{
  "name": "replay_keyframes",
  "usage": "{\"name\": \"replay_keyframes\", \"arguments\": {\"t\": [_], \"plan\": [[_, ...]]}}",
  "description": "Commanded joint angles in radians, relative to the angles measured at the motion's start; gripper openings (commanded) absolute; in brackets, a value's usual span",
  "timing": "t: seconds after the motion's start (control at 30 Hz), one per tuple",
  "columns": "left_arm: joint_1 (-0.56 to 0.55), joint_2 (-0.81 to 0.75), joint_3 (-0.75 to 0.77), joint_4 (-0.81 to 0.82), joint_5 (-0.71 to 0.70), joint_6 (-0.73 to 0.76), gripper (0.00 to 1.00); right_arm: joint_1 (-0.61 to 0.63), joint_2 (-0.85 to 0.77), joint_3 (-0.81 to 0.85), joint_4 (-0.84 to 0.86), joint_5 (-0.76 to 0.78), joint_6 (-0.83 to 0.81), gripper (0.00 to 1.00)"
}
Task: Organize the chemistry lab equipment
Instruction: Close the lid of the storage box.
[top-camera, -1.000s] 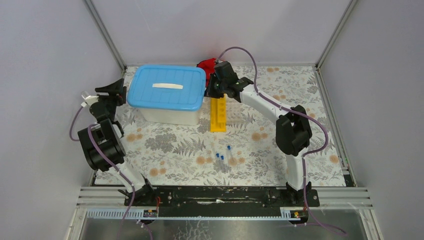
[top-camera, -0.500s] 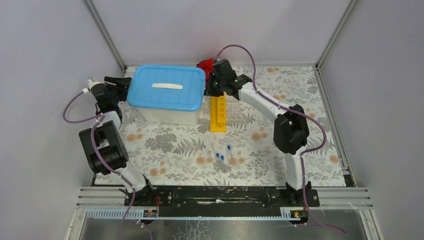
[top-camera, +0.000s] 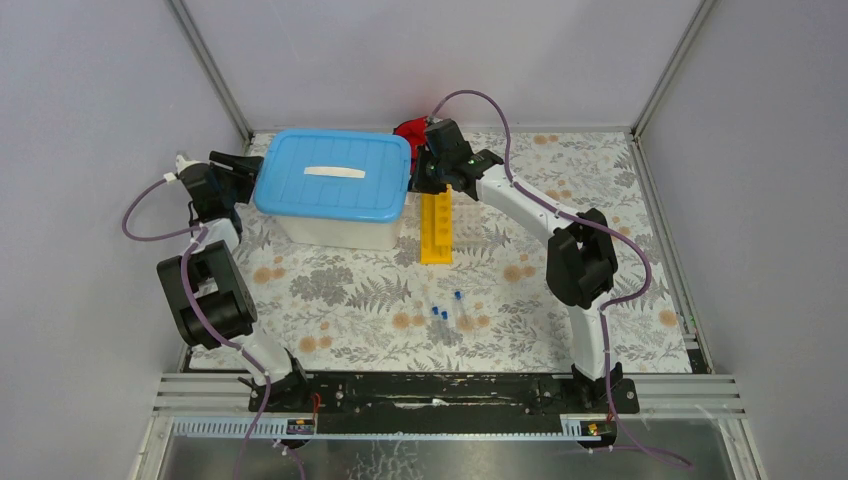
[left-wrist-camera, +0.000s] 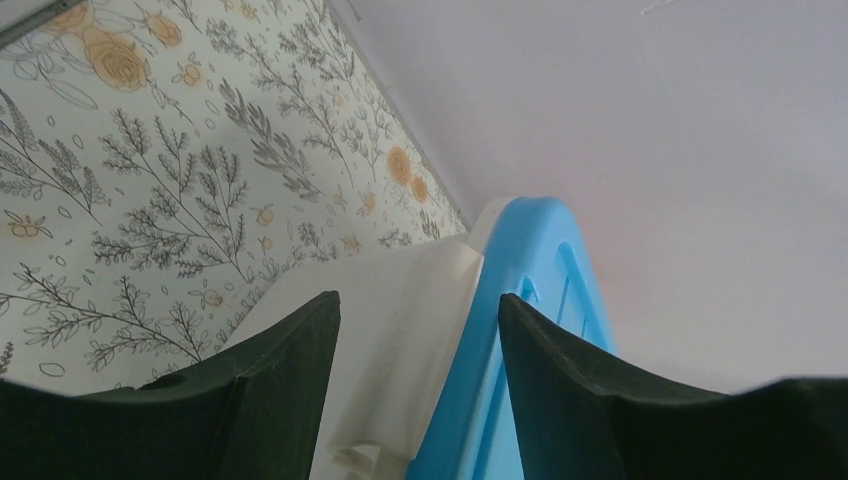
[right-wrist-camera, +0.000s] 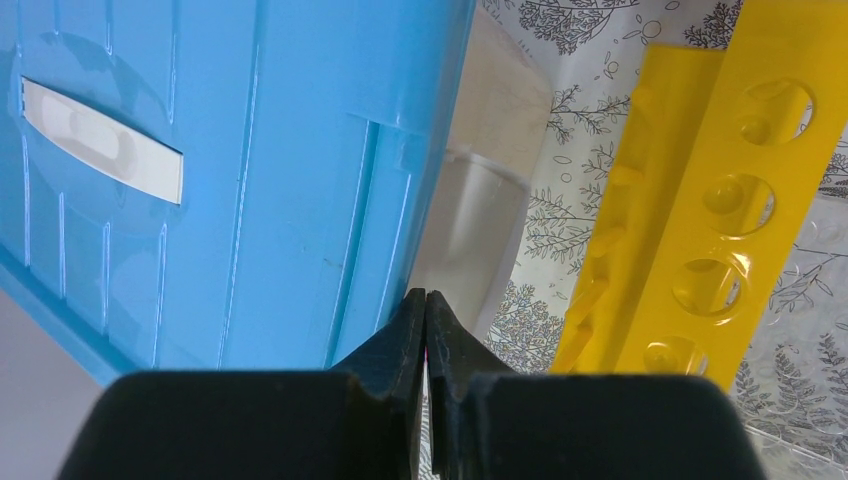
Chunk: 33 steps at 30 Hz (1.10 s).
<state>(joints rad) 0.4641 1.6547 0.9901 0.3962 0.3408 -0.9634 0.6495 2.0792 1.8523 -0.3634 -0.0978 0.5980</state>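
1. Far side of the floral table (top-camera: 330, 290), left of centre: white blue-lidded tub (top-camera: 333, 190), lid on, white handle strip on top.
2. At the tub's left end: left gripper (top-camera: 243, 166), spread wide, holding nothing.
3. From the left wrist view: fingers (left-wrist-camera: 270, 400) either side of the tub's white lip and blue lid edge, the tub's end framed in the gap. Touching or just clear of it, impossible to tell.
4. Over at the tub's right end: right gripper (top-camera: 428, 182), pinched fully closed, tips pressed together, nothing between them. Parked by the lid's right edge, with the tub on one side and the rack on the other.
5. Just right of the tub: long yellow holed rack (top-camera: 436, 228), lying flat, running front to back, close beside the tub's white wall.
6. Nearer the arm bases, about mid-table: small clear blue-capped tubes (top-camera: 440, 314), loose on the cloth, three blue caps showing, well apart from tub and rack.
7. Behind the right gripper, at the back edge: red item (top-camera: 408, 130), mostly hidden, kind not clear.
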Motion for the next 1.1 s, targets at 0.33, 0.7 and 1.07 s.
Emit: {"name": "replay_keyframes", "arguments": {"t": [0.33,0.7,1.07], "plan": [[-0.004,-0.044,-0.066,0.109,0.066,0.029,0.67,0.015,0.007,0.043,0.019,-0.006,-0.015,0.3],[-0.005,-0.102,-0.131,0.131,0.066,0.007,0.68,0.014,-0.002,0.024,0.027,-0.006,-0.014,0.32],[-0.006,-0.107,-0.109,0.065,0.054,0.062,0.71,0.015,-0.013,0.005,0.03,-0.009,-0.02,0.33]]}}
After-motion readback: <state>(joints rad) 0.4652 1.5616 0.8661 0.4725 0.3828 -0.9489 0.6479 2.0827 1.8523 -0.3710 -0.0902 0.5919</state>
